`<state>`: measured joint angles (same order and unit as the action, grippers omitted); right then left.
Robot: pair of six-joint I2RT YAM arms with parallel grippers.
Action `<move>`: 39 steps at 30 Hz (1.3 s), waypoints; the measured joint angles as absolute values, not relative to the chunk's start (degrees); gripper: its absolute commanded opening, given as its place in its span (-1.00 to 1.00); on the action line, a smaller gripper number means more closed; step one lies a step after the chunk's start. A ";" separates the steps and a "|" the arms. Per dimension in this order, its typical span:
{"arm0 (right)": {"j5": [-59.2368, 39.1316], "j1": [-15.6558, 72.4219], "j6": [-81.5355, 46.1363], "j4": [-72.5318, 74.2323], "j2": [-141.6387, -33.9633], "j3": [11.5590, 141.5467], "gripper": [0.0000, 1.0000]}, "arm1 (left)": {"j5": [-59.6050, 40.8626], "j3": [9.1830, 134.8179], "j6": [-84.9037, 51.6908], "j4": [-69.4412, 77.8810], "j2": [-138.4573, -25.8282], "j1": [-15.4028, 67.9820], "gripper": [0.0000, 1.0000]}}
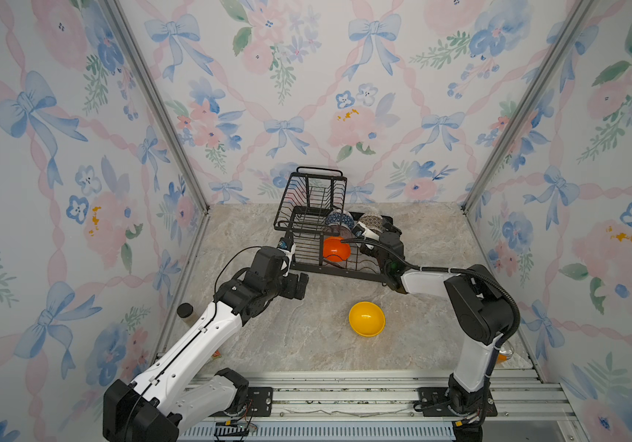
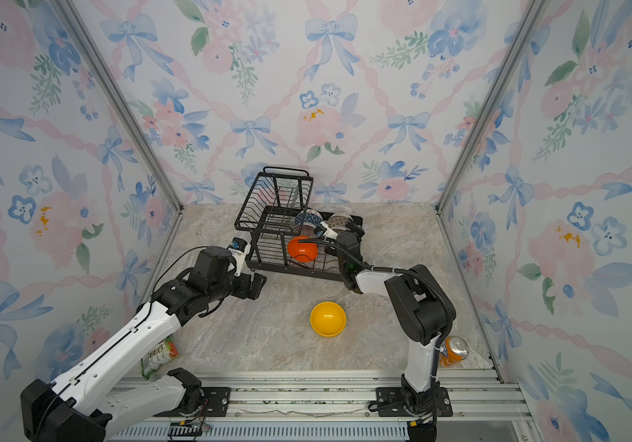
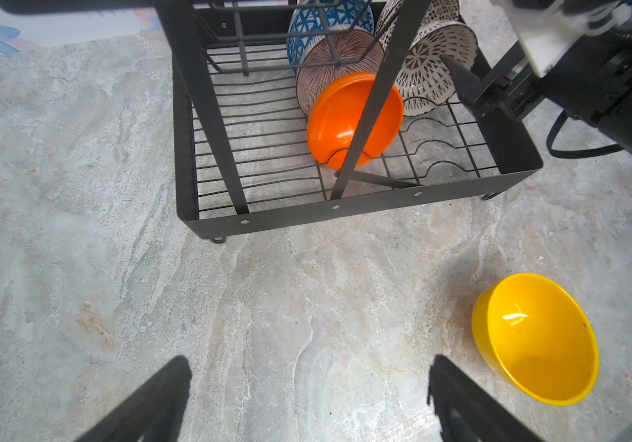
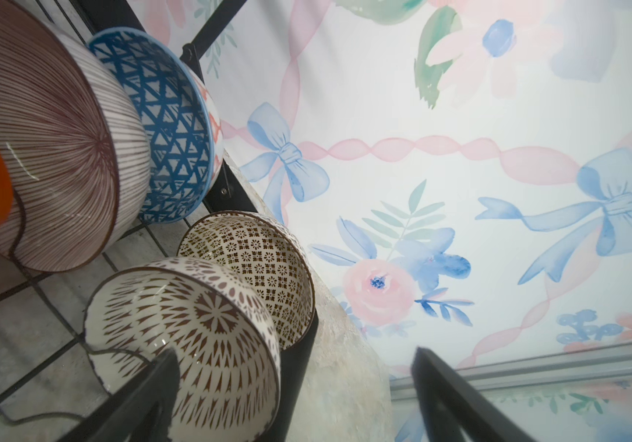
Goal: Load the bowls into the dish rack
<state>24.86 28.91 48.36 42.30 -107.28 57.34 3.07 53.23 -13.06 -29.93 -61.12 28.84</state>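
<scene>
The black wire dish rack [image 1: 339, 273] [image 2: 295, 271] [image 3: 345, 214] stands at the back of the table. In its lower base lean an orange bowl [image 1: 336, 248] [image 2: 302, 248] [image 3: 352, 118], a pink striped bowl [image 3: 329, 65] [image 4: 58, 153], a blue triangle bowl [image 1: 339, 220] [image 4: 169, 126] and two brown-and-white bowls [image 3: 433, 61] [image 4: 199, 336] [image 4: 260, 260]. A yellow bowl [image 1: 366, 318] [image 2: 327, 318] [image 3: 536, 336] sits upright on the table. My right gripper [image 1: 379, 234] [image 4: 295, 356] is open astride the nearer brown bowl's rim and the rack's end wall. My left gripper [image 1: 299, 285] [image 3: 308, 367] hangs open and empty before the rack.
An orange soda can [image 2: 454, 351] stands at the front right, behind my right arm. A green packet [image 2: 159, 354] and a dark-capped bottle [image 1: 185, 310] lie by the left wall. Papered walls close in three sides; a metal rail [image 1: 345, 398] runs along the front.
</scene>
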 measured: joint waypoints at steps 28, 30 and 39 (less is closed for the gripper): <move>21.12 28.97 20.08 3.66 -85.27 60.64 0.94 | 1.80 50.28 -14.15 -29.74 -58.83 28.93 0.96; 19.49 28.77 17.39 1.23 -83.94 60.99 0.93 | 1.61 49.67 -14.63 -29.74 -58.37 29.32 0.96; 9.74 25.50 8.43 -6.00 -81.23 61.17 0.94 | 2.15 47.22 -18.24 -29.08 -58.00 35.64 0.96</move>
